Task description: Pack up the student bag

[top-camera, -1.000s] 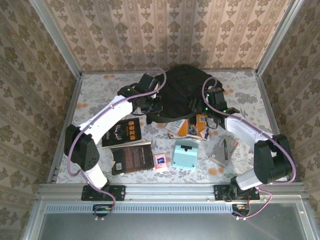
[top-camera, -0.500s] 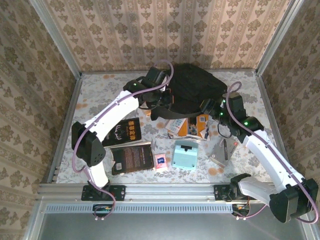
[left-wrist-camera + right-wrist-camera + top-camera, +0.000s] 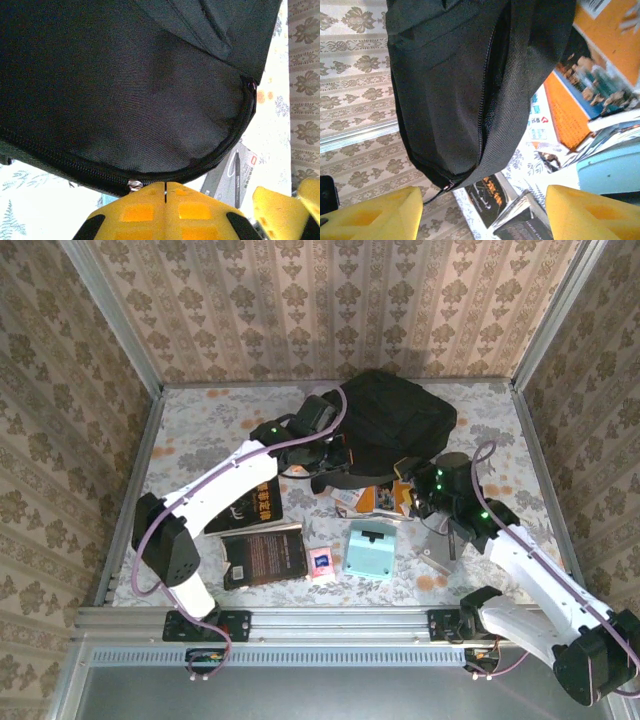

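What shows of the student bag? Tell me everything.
The student bag is a large black backpack of woven fabric, rounded and slumped at the far middle of the table. A zip with a metal pull runs along its curved edge. In the right wrist view a zip mouth gapes open. The shut left gripper meets the zip beside the pull; whether it pinches anything is unclear.

Looks like a robotics lab cell dressed up as a room, not a real home. Boxed in on three sides by flat panels (image 3: 330, 310) papered in a damask pattern and framed with bare aluminium posts (image 3: 112, 310). Fitted with a floral-covered table (image 3: 200, 420), a metal rail (image 3: 340, 618) along its near edge, and two arm bases (image 3: 205, 625) bolted there. Strewn with school props: books (image 3: 265, 555) and a black student bag (image 3: 395, 420).
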